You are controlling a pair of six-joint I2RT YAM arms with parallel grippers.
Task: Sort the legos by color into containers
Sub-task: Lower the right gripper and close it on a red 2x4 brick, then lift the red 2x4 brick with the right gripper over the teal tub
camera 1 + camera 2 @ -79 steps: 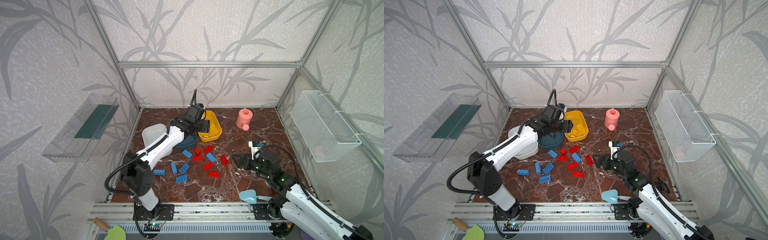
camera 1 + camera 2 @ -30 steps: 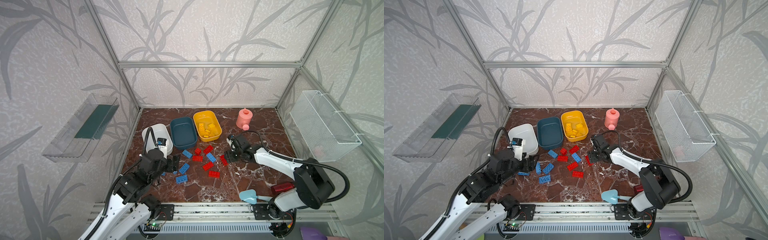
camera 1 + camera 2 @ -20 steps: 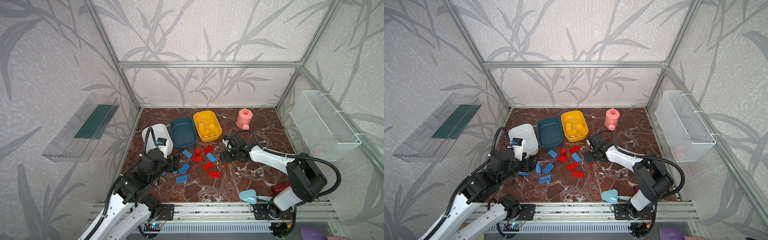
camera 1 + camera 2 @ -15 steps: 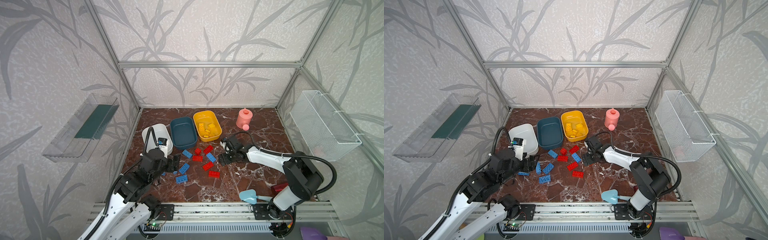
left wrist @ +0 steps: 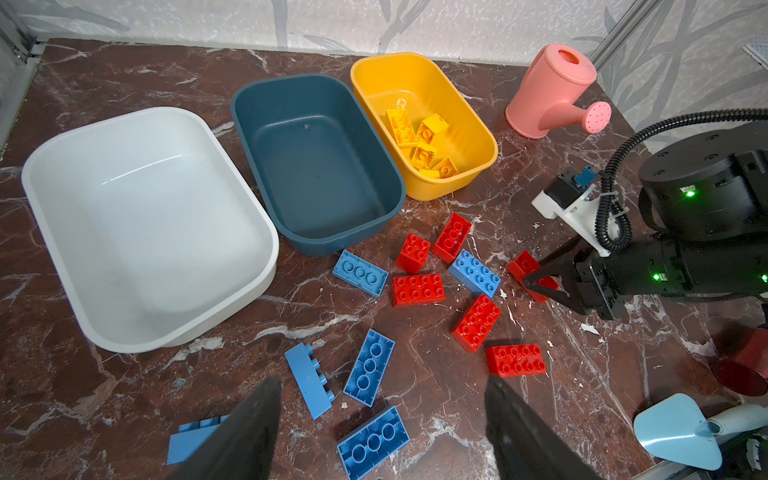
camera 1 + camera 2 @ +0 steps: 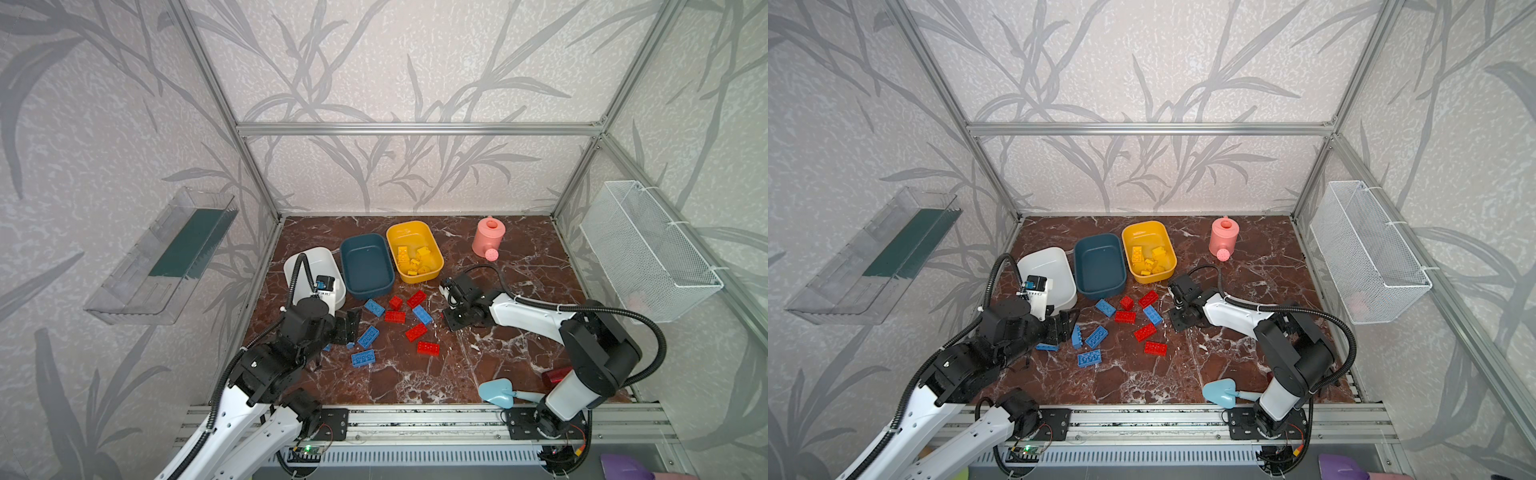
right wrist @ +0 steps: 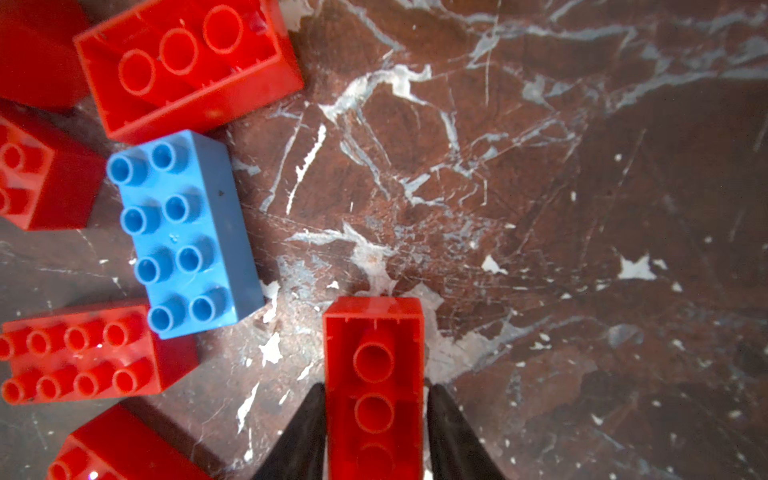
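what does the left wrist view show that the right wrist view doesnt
Only the left wrist view: the white plastic tub, dark teal plastic tub, yellow plastic tub holding yellow plastic bricks, and pink plastic watering can. Only the right wrist view: the hollow underside of the red plastic brick, with the right hand closing on its sides. Both: the studded blue plastic brick near it, on the brown marble table.

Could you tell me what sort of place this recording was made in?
Probably a robot test cell: aluminium frame, leaf-print wall panels, and two arms bolted to a rail beside a marble-look table.
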